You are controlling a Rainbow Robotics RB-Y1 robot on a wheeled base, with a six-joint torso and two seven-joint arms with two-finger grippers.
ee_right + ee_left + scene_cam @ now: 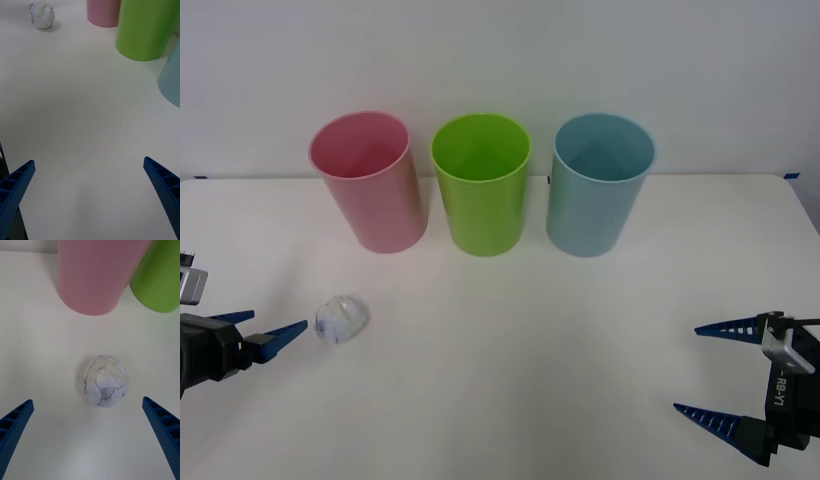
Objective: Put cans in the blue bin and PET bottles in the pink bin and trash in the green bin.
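Three tall bins stand in a row at the back of the white table: the pink bin (370, 185) on the left, the green bin (482, 190) in the middle and the blue bin (595, 190) on the right. The trash (342, 320), a crumpled white wad with faint blue marks, lies in front of the pink bin. My left gripper (280, 320) is open just left of the wad above the table. In the left wrist view the trash (106, 381) lies slightly ahead of the open left gripper (87, 400). My right gripper (686, 368) is open over bare table at the front right. Cans and PET bottles are out of view.
The right wrist view has the trash (42, 15) far off, with the pink bin (103, 13), green bin (146, 30) and blue bin (172, 78) beyond the open right gripper (88, 161). A white wall rises behind the table (510, 340).
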